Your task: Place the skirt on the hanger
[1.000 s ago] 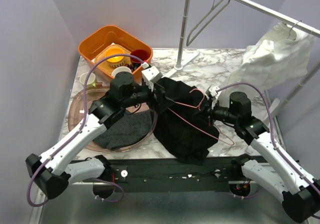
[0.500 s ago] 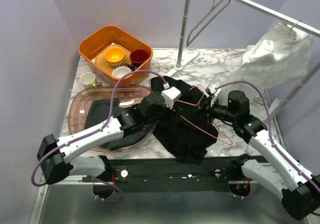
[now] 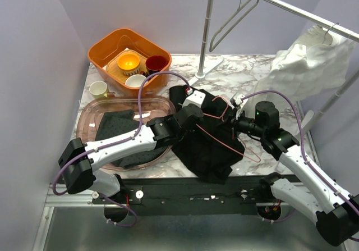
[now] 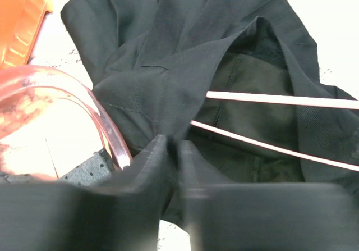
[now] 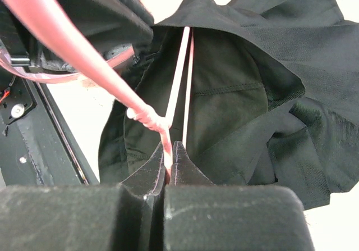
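Left gripper [image 4: 173, 150]: fingers nearly together, pinching a fold at the edge of the black skirt [image 4: 168, 65]. Right gripper [image 5: 168, 150]: fingers fully closed on the pink hanger [image 5: 177, 77], whose bars run ahead of them into the skirt's opening. Check that the pinch takes one layer only. Draw the fabric along the bar while the right fingers hold the hanger level

One black skirt [image 3: 208, 150], one pink hanger [image 4: 280, 99], one white garment [image 3: 305, 65], one orange tub [image 3: 102, 54].

Black skirt [image 3: 208, 153]; pink hanger [image 4: 280, 99]; orange bin [image 3: 101, 53]; grey-veined white marble table [image 3: 235, 77]; white garment [image 3: 305, 65].
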Robot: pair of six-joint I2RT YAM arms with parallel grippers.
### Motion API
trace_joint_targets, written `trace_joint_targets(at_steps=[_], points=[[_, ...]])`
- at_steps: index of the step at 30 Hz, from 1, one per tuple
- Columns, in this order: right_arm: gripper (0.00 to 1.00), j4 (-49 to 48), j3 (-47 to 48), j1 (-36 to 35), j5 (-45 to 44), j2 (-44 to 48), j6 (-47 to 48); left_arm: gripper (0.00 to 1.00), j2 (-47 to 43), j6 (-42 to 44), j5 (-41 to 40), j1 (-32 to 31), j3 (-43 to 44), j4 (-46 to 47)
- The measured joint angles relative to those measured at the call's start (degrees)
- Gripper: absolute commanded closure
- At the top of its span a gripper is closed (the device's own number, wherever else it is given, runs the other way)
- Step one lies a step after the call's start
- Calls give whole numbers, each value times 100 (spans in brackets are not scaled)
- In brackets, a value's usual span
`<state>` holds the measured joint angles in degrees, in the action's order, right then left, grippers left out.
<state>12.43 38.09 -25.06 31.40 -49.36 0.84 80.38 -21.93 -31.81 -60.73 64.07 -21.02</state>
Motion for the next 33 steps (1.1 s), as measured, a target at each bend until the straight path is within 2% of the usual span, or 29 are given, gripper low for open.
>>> trace_joint_targets(at_steps=[5, 6, 16, 17, 19, 20, 22, 23, 26, 27, 33], points=[[99, -11, 0, -2, 0, 0, 0, 100, 42, 173, 50, -4, 2, -15], [99, -20, 0, 0, 0, 0, 0, 100, 37, 229, 166, -4, 11, -11], [100, -81, 0, 0, -28, 44, 4, 100, -483, 363, 2583, 0, 284, 37], [99, -81, 0, 0, -33, 74, 7, 97, -529, 363, 2771, -2, 326, 46], [99, -81, 0, 0, -37, 240, 52, 69, -597, 378, 3049, -4, 380, 46], [99, -81, 0, 0, -22, 372, 85, 51, -619, 411, 3150, -4, 398, 39], [99, -81, 0, 0, 15, 522, 153, 37, -634, 566, 3451, -2, 446, -13], [99, -81, 2, 0, 55, 562, 192, 23, -634, 682, 3582, 0, 472, -66], [99, -79, 2, 0, 170, 562, 308, 4, -686, 1307, 3825, 26, 629, -439], [100, -79, 0, 0, 214, 551, 356, 1, -713, 1447, 3838, 31, 673, -544], [99, -74, 13, 0, 407, 525, 601, 1, -1539, 3403, 3615, 168, 789, -828]])
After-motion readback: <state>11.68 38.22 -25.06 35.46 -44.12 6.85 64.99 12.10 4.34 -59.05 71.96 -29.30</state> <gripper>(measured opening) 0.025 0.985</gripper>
